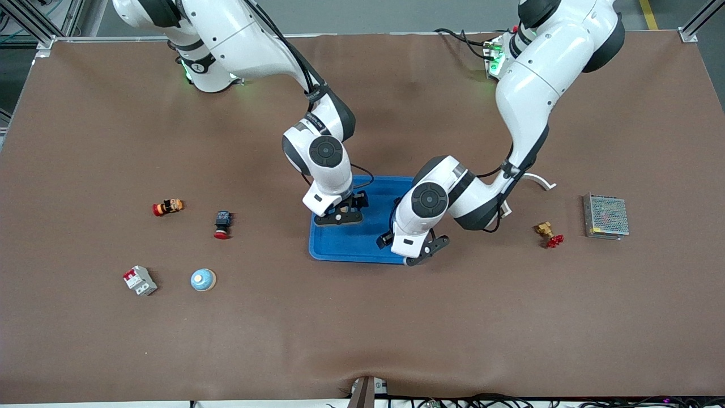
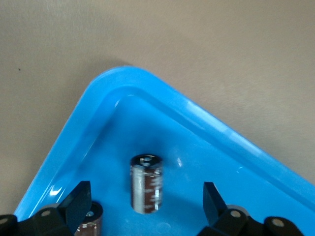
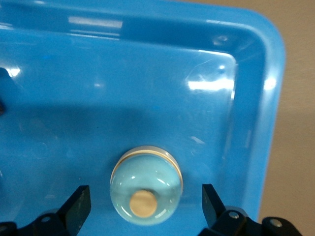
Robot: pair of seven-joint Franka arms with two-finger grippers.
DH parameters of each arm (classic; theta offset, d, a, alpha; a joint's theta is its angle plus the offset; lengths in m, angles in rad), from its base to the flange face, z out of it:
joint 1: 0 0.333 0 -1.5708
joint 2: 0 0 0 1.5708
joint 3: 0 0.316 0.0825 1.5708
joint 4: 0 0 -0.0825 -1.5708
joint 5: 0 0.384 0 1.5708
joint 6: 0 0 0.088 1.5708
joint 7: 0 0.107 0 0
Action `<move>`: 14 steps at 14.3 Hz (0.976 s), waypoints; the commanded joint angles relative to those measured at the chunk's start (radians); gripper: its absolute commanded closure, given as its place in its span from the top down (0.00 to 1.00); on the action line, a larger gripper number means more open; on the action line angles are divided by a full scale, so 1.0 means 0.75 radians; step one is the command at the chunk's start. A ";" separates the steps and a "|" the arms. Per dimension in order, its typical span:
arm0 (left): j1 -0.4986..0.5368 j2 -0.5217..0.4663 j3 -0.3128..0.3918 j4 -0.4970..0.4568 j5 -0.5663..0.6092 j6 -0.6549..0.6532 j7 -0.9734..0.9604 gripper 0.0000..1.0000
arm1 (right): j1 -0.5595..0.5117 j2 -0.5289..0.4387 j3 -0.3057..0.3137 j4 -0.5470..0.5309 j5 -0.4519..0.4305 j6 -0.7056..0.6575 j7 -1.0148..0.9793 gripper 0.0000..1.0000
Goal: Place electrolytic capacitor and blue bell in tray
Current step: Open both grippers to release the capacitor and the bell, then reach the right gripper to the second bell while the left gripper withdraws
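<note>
Both parts sit in the tray (image 1: 340,249): the capacitor (image 2: 146,183) stands upright near one corner between the left gripper's (image 2: 146,204) spread fingers, the blue bell (image 3: 146,185) under the right gripper (image 3: 146,204) (also spread). Release step; next, lift both clear.

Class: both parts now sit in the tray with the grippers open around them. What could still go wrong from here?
1. The electrolytic capacitor stands upright between the open left gripper fingers; a sideways retreat could topple it.
2. The blue bell sits close to the tray rim, between the right gripper fingers; a nudge might push it against the rim.
3. Both grippers hang over one tray, so they may collide when lifting.
</note>
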 commanded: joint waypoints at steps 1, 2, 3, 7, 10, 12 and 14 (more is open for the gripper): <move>0.005 -0.072 0.003 -0.003 0.021 -0.024 -0.003 1.00 | -0.065 -0.147 0.002 -0.015 -0.033 -0.155 -0.097 1.00; 0.007 -0.098 0.005 -0.005 0.025 -0.024 0.003 1.00 | -0.096 -0.178 0.004 -0.005 -0.030 -0.216 -0.151 1.00; 0.009 -0.127 0.007 -0.005 0.025 -0.032 0.018 1.00 | -0.130 -0.201 0.004 0.019 -0.030 -0.278 -0.204 1.00; 0.027 -0.250 0.011 -0.013 0.025 -0.096 0.132 1.00 | -0.280 -0.242 0.004 0.144 -0.016 -0.503 -0.498 1.00; 0.054 -0.325 0.009 -0.011 0.025 -0.167 0.202 1.00 | -0.398 -0.242 0.004 0.195 -0.014 -0.567 -0.735 1.00; 0.054 -0.370 0.009 -0.013 0.017 -0.182 0.206 1.00 | -0.474 -0.240 0.004 0.195 -0.014 -0.565 -0.872 1.00; 0.054 -0.407 0.007 -0.013 0.021 -0.194 0.208 1.00 | -0.533 -0.234 0.004 0.193 -0.014 -0.559 -0.977 1.00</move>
